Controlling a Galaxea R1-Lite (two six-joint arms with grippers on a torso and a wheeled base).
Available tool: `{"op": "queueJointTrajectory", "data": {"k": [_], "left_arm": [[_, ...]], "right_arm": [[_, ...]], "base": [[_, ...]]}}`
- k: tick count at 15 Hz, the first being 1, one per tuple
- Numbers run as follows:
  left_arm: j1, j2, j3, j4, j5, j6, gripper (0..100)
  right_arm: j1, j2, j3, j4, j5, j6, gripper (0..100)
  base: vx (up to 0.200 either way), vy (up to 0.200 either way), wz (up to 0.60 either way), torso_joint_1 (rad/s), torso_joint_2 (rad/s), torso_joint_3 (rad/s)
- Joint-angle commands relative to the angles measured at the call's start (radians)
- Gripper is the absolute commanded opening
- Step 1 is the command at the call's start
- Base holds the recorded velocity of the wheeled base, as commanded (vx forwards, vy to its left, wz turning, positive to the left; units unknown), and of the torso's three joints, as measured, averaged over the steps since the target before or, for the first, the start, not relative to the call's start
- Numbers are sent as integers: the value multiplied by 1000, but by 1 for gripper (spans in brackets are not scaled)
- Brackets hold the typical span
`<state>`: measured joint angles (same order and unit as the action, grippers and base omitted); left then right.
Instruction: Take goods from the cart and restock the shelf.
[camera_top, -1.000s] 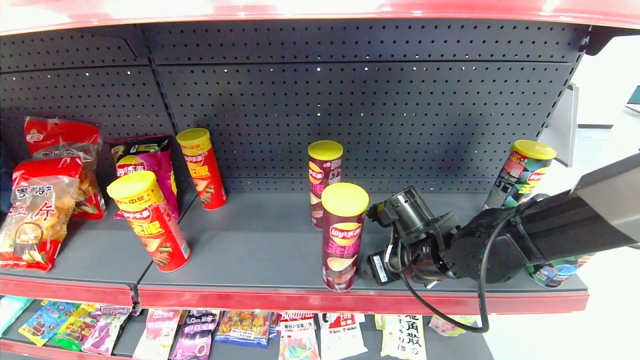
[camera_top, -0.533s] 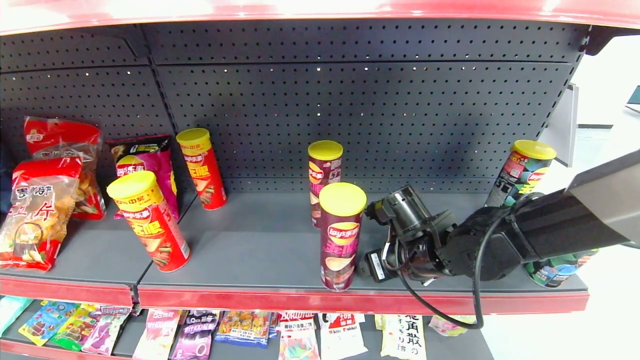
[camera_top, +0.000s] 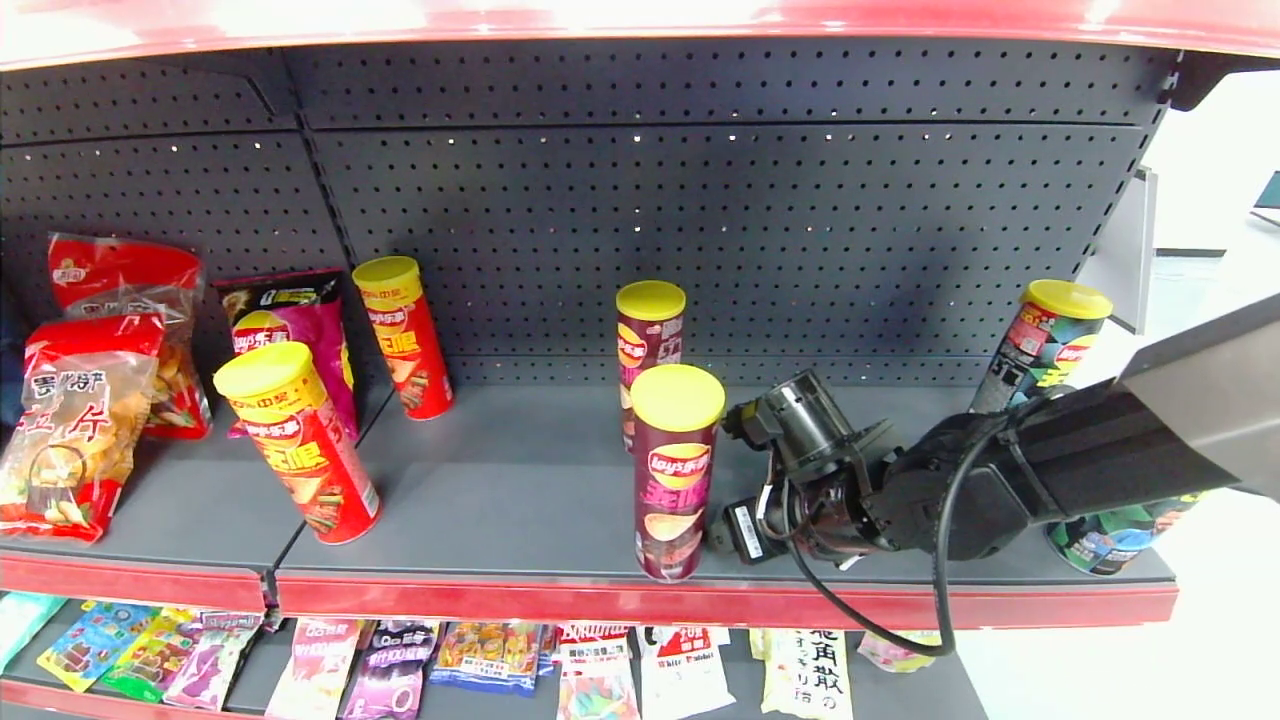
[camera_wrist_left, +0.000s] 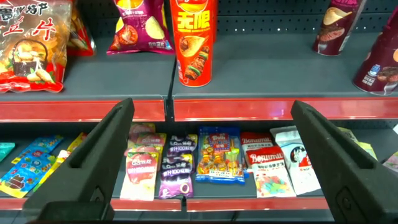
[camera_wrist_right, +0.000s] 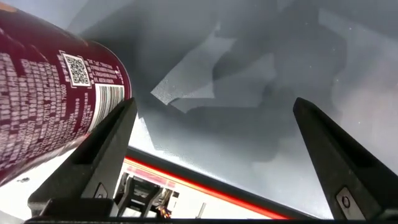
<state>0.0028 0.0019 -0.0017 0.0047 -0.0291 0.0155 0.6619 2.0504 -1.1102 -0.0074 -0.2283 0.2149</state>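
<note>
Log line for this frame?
right gripper open beside front maroon can | can standing at shelf front edge | left gripper open

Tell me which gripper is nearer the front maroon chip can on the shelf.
Right. The right gripper is over the shelf right beside the maroon can, fingers open. The left gripper hangs out in front of the shelf edge, well away from it.

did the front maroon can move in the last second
Yes, slightly left: the front maroon can now overlaps more of the rear maroon can, which stayed put.
</note>
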Motion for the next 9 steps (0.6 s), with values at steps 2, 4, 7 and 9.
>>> {"op": "queueJointTrajectory", "data": {"k": [2,4,7,9], "left_arm": [[0,0,0,0,0,0,100],[0,0,-1,0,0,0,100],[0,0,0,0,0,1,100],[0,0,0,0,0,0,100]], "right_arm": [[5,2,-8,0,0,-2,100],[12,2,-10,0,-5,0,100],[16,8,-11,0,-11,0,100],[18,11,-16,0,-11,0,100]], "base": [[0,0,0,0,0,0],[0,0,0,0,0,0],[0,0,0,0,0,0],[0,0,0,0,0,0]]}}
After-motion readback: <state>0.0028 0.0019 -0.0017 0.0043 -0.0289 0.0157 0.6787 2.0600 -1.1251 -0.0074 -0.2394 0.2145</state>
